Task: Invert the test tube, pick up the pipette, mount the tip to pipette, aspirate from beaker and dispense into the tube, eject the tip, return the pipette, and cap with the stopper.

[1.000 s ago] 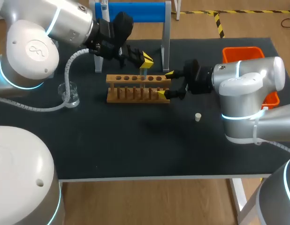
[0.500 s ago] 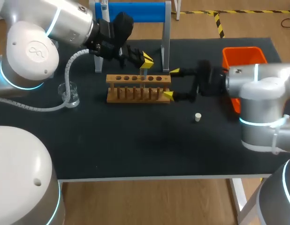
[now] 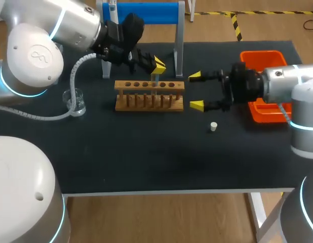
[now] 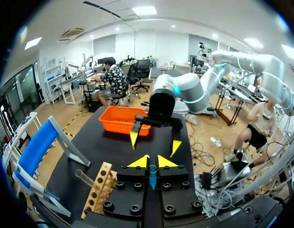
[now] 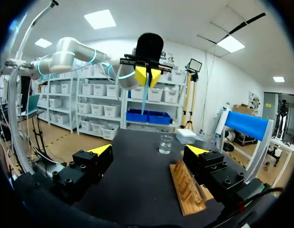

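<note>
Your left gripper [image 3: 156, 65] hangs over the far side of the wooden rack [image 3: 149, 95], its yellow tips closed on the pipette tip [image 3: 155, 80]; the pipette tip hangs upright, pinched from both sides at its upper end, with its lower end in the air, well above the rack; in the left wrist view the pipette tip shows as a thin bluish sliver between the two tips. Your right gripper [image 3: 196, 91] lies level just right of the rack's right end, apart from it, its jaws spread wide and holding nothing; one tip is on the far side and one on the near side. The small pale stopper [image 3: 213, 126] sits on the black table [image 3: 146, 162] near that gripper, on its near side and free of it; the beaker [image 3: 75, 101] stands well to the left of the rack; the orange bin [image 3: 262, 58] is at the far right, behind your right arm; the blue stand [image 3: 141, 12] is at the far edge, behind the rack.
</note>
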`<state>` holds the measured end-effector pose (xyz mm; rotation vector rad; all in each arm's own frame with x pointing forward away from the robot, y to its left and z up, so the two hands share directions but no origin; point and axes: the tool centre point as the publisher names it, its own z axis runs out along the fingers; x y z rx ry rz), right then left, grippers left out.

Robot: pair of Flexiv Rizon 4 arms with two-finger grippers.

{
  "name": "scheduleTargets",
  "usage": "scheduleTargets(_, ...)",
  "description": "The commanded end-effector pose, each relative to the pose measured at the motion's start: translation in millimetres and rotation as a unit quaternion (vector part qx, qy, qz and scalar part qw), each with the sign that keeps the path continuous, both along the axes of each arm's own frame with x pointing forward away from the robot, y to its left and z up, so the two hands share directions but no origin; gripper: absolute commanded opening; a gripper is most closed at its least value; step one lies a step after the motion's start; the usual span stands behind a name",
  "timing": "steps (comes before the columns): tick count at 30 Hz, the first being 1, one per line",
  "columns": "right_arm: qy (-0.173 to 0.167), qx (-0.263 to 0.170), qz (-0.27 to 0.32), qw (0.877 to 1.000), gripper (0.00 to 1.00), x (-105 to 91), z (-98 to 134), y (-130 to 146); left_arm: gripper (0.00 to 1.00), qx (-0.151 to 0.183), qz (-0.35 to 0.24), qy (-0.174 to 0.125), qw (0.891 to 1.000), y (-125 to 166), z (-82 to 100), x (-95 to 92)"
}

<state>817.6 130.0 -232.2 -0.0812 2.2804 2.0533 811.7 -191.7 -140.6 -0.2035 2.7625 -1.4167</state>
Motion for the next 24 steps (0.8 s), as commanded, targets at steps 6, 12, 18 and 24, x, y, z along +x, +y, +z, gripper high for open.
scheduleTargets(6, 0.050, 0.061, 0.088, 0.993, 1.00, -0.6, 18.4, -5.1, 0.00, 0.003, -0.001, 0.002, 1.000, 0.2, 1.5, 1.0)
scheduleTargets(12, 0.065, 0.070, 0.110, 0.989, 1.00, -9.5, 30.2, 9.2, 0.00, 0.003, -0.001, 0.002, 1.000, 0.2, 1.5, 1.0)
scheduleTargets(18, 0.071, 0.065, 0.116, 0.989, 1.00, -14.2, 35.8, 27.8, 0.00, 0.003, -0.001, 0.002, 1.000, 0.2, 1.5, 1.0)
scheduleTargets(24, 0.076, 0.058, 0.116, 0.989, 1.00, -14.8, 37.2, 44.2, 0.00, 0.003, -0.001, 0.002, 1.000, 0.2, 1.5, 1.0)
